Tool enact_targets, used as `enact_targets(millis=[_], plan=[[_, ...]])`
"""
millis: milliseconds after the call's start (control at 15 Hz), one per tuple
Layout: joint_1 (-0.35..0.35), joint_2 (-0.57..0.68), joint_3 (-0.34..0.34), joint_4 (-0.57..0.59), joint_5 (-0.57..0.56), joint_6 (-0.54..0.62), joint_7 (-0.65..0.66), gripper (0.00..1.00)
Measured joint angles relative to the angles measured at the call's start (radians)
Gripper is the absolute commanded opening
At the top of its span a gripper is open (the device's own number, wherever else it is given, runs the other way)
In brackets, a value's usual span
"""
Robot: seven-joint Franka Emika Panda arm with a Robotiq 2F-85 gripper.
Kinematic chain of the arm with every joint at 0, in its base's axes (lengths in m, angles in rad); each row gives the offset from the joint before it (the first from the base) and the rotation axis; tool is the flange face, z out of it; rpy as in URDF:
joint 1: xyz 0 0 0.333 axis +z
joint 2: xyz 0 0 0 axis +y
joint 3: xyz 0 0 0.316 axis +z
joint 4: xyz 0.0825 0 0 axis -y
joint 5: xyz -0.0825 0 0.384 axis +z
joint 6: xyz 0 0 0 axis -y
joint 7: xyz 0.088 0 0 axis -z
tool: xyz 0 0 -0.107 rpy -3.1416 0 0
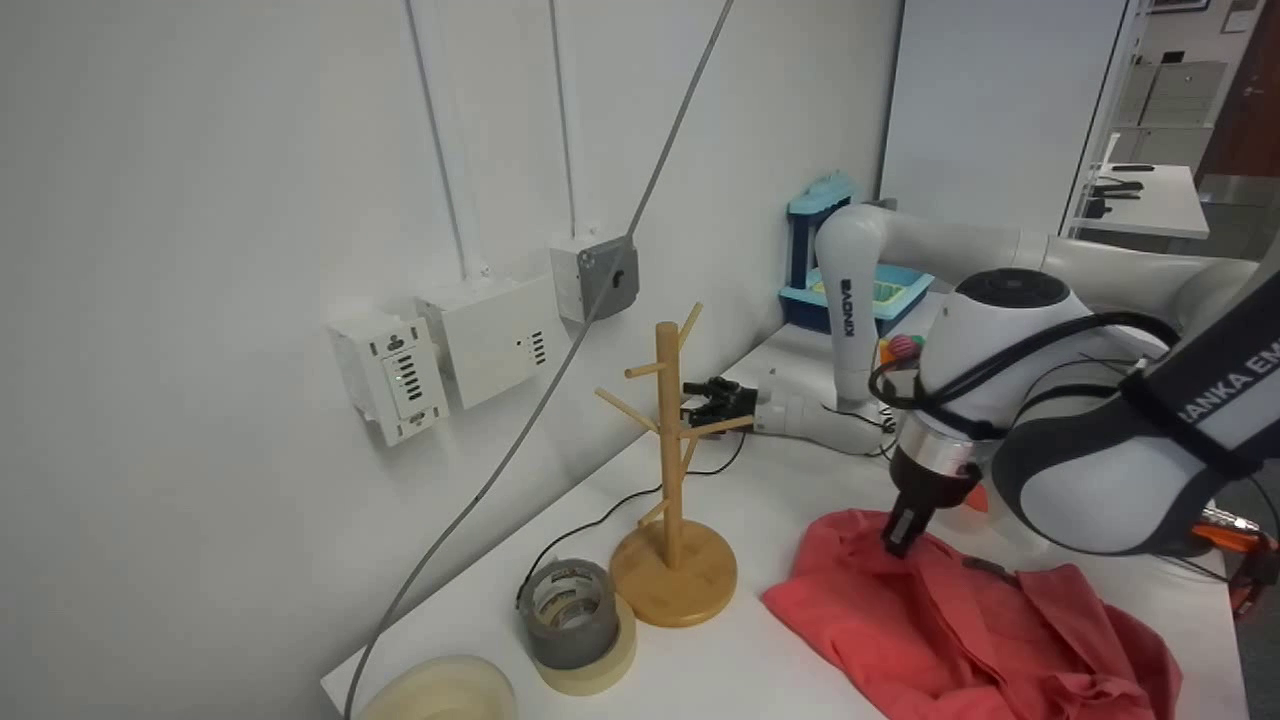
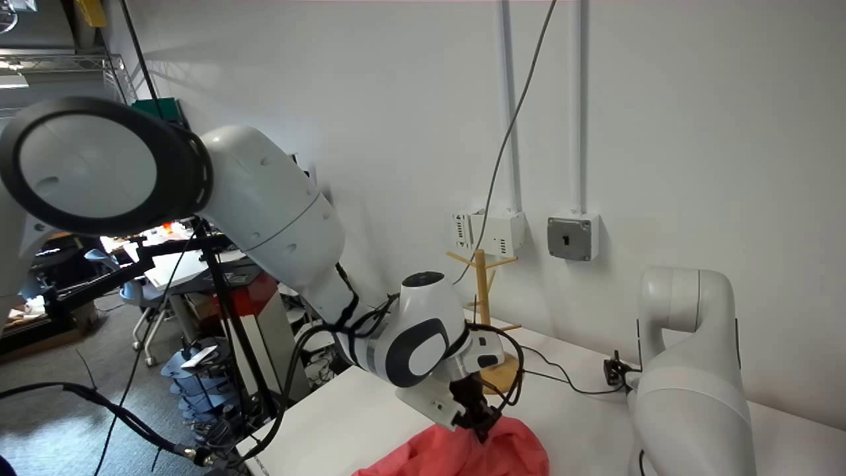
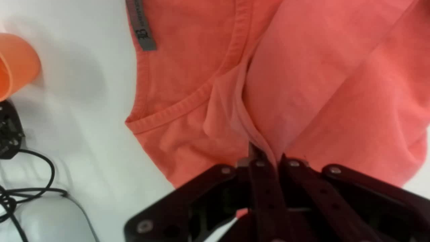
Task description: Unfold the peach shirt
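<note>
Your black two-finger gripper has a fold of the coral-pink fabric T-shirt pinched; rest lies crumpled on the white table. Likely light, limp; take single-layer edges.

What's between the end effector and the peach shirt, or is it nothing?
Nothing visible: the end effector pinches a fold of the peach shirt. In the wrist view, an orange cup lies at the left edge, apart from both.
</note>
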Motion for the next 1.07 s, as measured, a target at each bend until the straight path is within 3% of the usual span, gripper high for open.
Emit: enact_targets(millis=[600, 1067], plan=[[0.02, -0.21, 0.193, -0.134, 0.041, 0.0, -0.004, 0.01], [0.066, -0.246, 0.31, -0.137, 0.058, 0.0, -0.008, 0.01]])
